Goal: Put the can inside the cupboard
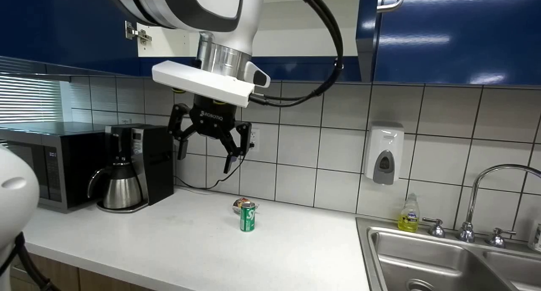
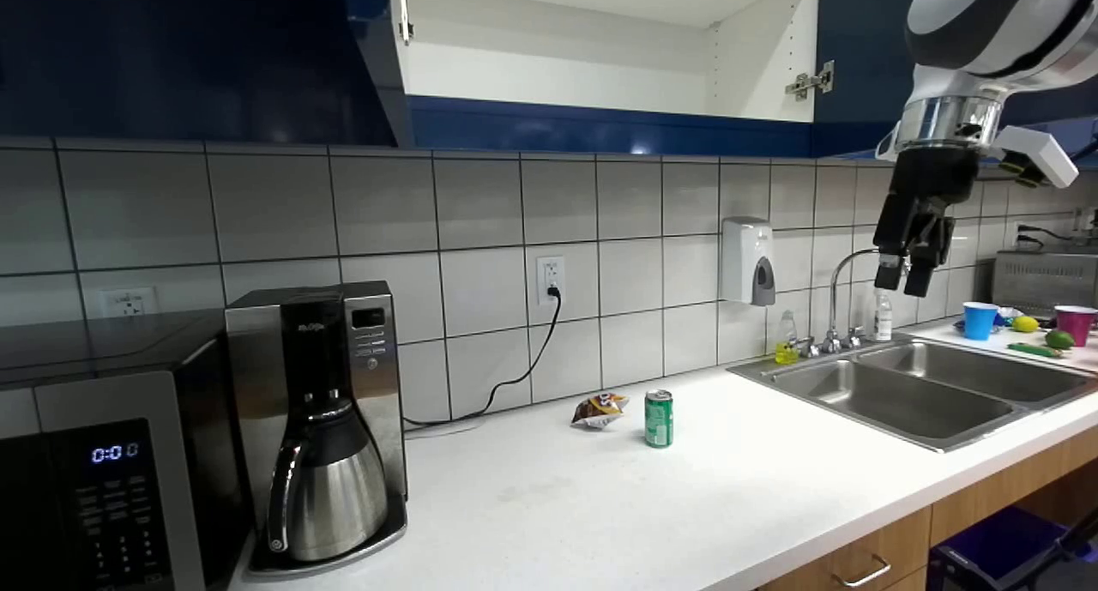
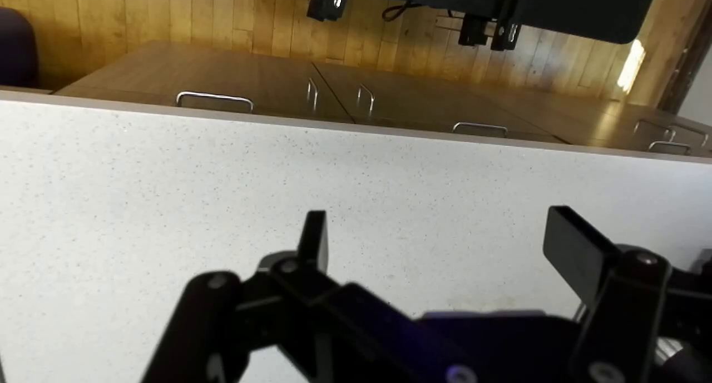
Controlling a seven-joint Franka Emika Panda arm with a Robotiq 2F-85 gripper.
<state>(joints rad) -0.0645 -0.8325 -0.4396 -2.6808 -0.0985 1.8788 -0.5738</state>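
The green can (image 1: 247,217) stands upright on the white counter, and it also shows in an exterior view (image 2: 659,419). It is out of the wrist view. The cupboard (image 1: 304,33) hangs on the wall above the counter, its blue doors swung open and its white interior (image 2: 558,51) visible. My gripper (image 1: 205,158) points down, open and empty, well above the counter and apart from the can, lower than the cupboard. It also shows in an exterior view (image 2: 906,275). In the wrist view the open fingers (image 3: 436,233) have only bare counter between them.
A small brownish snack bag (image 2: 600,410) lies close to the can by the tiled wall. A coffee maker (image 1: 154,164) and black microwave (image 2: 94,454) stand at one end. A steel sink (image 1: 422,257) with a faucet is at the other. A soap dispenser (image 1: 384,151) hangs on the wall.
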